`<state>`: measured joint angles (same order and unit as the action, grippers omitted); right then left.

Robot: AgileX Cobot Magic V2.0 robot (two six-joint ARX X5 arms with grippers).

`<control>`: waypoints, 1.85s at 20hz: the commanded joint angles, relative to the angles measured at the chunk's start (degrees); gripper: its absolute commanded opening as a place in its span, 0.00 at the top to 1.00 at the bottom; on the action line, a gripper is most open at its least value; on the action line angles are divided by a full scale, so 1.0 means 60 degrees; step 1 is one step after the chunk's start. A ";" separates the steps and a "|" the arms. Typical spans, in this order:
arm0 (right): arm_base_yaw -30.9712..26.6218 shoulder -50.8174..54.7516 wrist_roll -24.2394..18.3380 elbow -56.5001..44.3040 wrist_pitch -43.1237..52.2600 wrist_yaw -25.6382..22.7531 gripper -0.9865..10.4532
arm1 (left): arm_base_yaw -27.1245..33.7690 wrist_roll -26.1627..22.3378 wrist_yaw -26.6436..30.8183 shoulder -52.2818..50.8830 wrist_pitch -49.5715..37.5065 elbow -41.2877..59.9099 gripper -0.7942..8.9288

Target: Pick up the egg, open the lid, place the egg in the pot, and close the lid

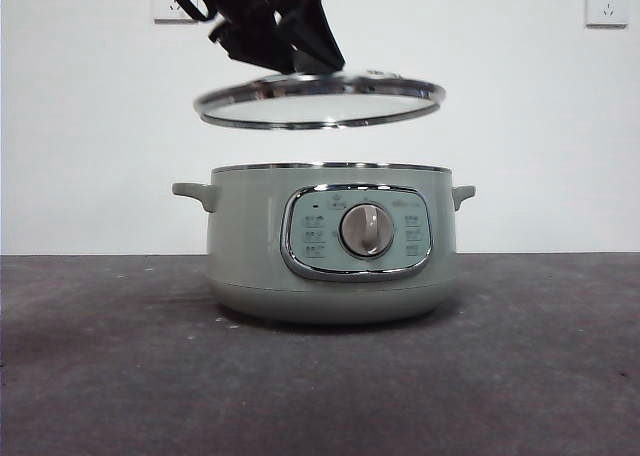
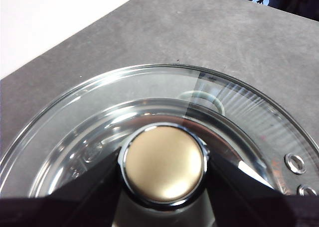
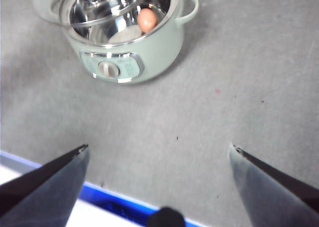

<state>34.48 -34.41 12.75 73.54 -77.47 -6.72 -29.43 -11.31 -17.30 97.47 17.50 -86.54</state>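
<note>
The pale green pot (image 1: 330, 246) stands in the middle of the table with its dial facing the front view. The glass lid (image 1: 320, 100) hangs level a short way above the pot's rim, and my left gripper (image 1: 285, 36) is shut on its knob (image 2: 164, 165) from above. In the right wrist view the reddish-brown egg (image 3: 147, 19) lies inside the pot (image 3: 129, 43), against the wall near one handle. My right gripper (image 3: 159, 152) is open and empty, held well back from the pot near the table's edge.
Dark grey tabletop (image 1: 120, 376) spreads around the pot, with a white wall behind. A blue strip (image 3: 114, 199) marks the table edge below the right gripper. Wall sockets (image 1: 606, 4) sit high on the wall.
</note>
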 commanded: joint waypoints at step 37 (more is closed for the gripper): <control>0.0015 0.0532 0.0412 -0.0098 -0.0251 -0.0066 0.50 | -0.0084 0.0106 0.0171 0.1279 -0.0492 -0.0091 0.52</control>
<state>34.50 -31.46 14.81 73.47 -77.56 -7.07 -29.71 -11.31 -15.86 105.06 14.85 -86.67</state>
